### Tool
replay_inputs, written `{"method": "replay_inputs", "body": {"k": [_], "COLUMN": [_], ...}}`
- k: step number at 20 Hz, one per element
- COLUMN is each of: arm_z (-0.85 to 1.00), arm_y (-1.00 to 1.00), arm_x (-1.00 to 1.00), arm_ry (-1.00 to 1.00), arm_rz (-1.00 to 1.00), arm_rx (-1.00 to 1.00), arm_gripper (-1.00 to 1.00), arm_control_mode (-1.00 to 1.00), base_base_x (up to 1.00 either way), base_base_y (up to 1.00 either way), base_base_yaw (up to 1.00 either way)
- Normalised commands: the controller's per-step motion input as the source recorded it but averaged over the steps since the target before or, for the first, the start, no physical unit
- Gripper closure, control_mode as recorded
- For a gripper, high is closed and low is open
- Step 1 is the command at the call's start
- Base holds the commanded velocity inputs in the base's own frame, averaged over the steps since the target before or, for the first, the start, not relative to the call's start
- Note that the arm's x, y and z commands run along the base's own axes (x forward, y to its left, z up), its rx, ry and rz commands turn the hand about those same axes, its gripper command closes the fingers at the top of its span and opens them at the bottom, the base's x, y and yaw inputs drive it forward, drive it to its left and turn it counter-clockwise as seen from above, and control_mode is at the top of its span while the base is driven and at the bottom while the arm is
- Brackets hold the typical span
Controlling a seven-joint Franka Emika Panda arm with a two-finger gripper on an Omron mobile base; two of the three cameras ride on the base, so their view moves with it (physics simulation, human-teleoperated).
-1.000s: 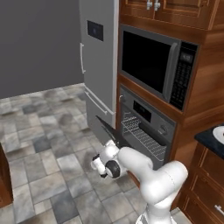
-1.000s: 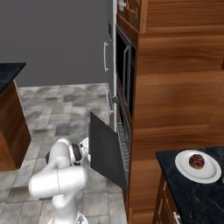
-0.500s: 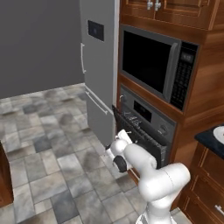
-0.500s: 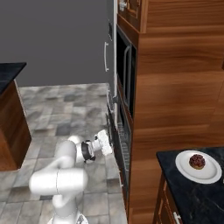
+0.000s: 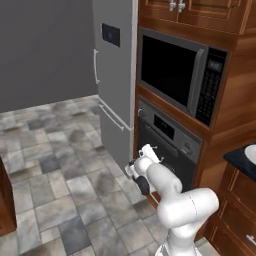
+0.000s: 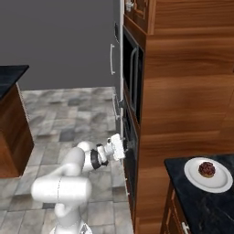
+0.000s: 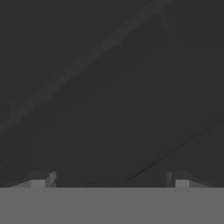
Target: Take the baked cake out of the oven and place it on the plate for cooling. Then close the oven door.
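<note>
Gripper: here it is at the oven front, gripper (image 6: 122,147) pressed up close to the oven door (image 5: 167,152), jaws spread wide and nothing between them. In the hand view the two tips sit far apart at the bottom, gripper (image 7: 109,179) facing a flat dark panel.
Oven door: up against the oven (image 5: 172,132), looking shut from the left base view; only faint streaks run slantwise across the hand view.
Baked cake: there it sits, baked cake (image 6: 207,169), a dark reddish lump right on the plate (image 6: 194,176).
Plate: white and round, on the black counter (image 6: 201,205) to the right of the oven column, well apart from the hand.
Microwave: microwave (image 5: 177,75) directly above the oven, black glass door closed.
Fridge: grey fridge (image 5: 112,75) just to the left of the oven column.
Arm: white arm (image 5: 175,192) reaching up from the near side toward the oven.
</note>
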Motion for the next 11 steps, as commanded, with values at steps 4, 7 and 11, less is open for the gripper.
{"method": "replay_inputs", "body": {"k": [4, 7, 11], "arm_z": [0.00, 0.00, 0.00], "arm_y": [-0.69, -0.57, -0.38], "arm_x": [0.26, 0.14, 0.01], "arm_ry": [0.18, 0.20, 0.21], "arm_rz": [0.00, 0.00, 0.00], "arm_rx": [0.00, 0.00, 0.02], "arm_gripper": [-1.00, -1.00, -1.00], "arm_control_mode": [-1.00, -1.00, -1.00], "base_base_x": [0.00, 0.00, 0.00], "base_base_y": [0.00, 0.00, 0.00], "base_base_yaw": [0.00, 0.00, 0.00]}}
